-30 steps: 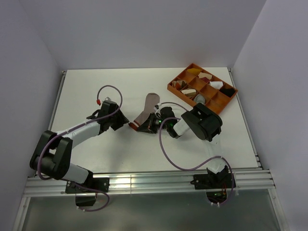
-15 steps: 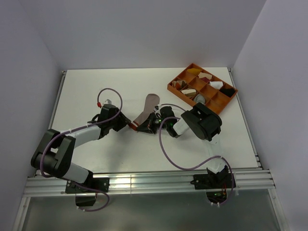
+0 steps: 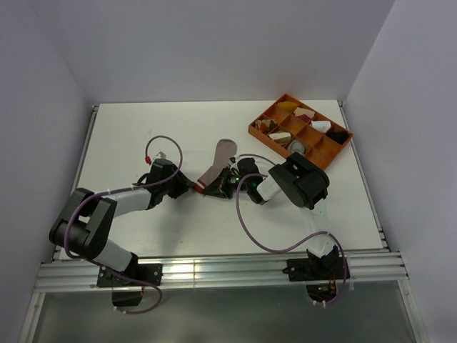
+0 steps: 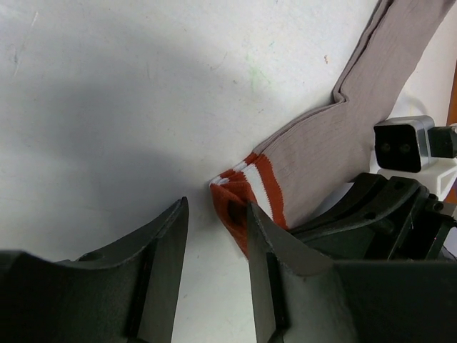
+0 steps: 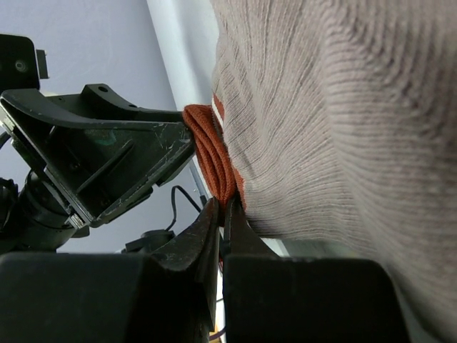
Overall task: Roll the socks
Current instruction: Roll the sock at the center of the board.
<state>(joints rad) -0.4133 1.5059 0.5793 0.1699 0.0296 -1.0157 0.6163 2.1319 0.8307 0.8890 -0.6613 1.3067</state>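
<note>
Pinkish-tan sock (image 3: 218, 166) lies flat at centre frame overhead; the left gripper (image 3: 187, 187) has advanced to its striped cuff. Left wrist: jaws half-open astride the cuff corner, holding nothing. Right wrist: right gripper (image 5: 223, 214) pinched shut on the cuff. Rolling not yet begun.

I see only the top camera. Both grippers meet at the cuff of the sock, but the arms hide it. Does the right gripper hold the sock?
Observer: Yes. In the right wrist view the right gripper is shut on the red edge of the cuff of the sock.
Operator: And the left one, please?
Observer: In the left wrist view the left gripper is open. The striped corner of the cuff shows in the gap between its jaws, not pinched.
</note>
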